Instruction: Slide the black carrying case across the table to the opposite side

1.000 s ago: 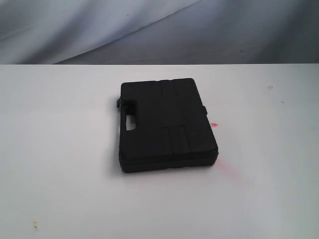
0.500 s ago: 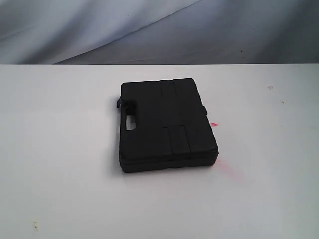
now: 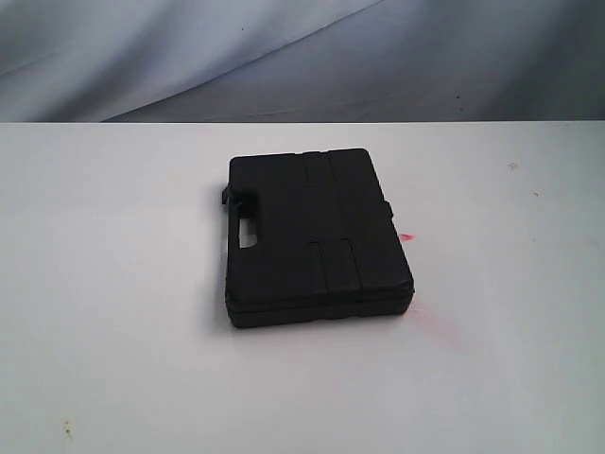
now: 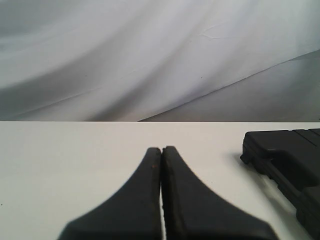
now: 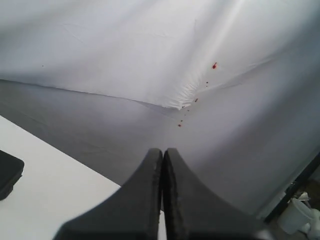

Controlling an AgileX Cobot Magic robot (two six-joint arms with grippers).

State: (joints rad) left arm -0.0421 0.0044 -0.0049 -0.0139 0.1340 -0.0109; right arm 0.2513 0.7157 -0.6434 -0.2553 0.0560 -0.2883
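White surface (image 3: 113, 331) shows the case (image 3: 317, 236) unmoved since a second ago; left gripper (image 4: 161, 150) and right gripper (image 5: 163, 151), tips together, touch nothing: sliding unstarted.

**A:** How much of the case (image 4: 285, 155) can you trust?

**B:** From the left wrist view you get one end only, and the rest runs off the view's edge. From the right wrist view you get only a corner of the case (image 5: 7, 172).

**A:** And the arms?

**B:** The left end effector (image 4: 161, 149) and right end effector (image 5: 163, 150) blur toward their bases, which are cropped.

**A:** Anything else?

**B:** The specks (image 3: 66, 427) on the tabletop (image 3: 113, 284) are too small for you to identify. A whitish container (image 5: 300, 212) is blurred and cut off at the corner of the view.
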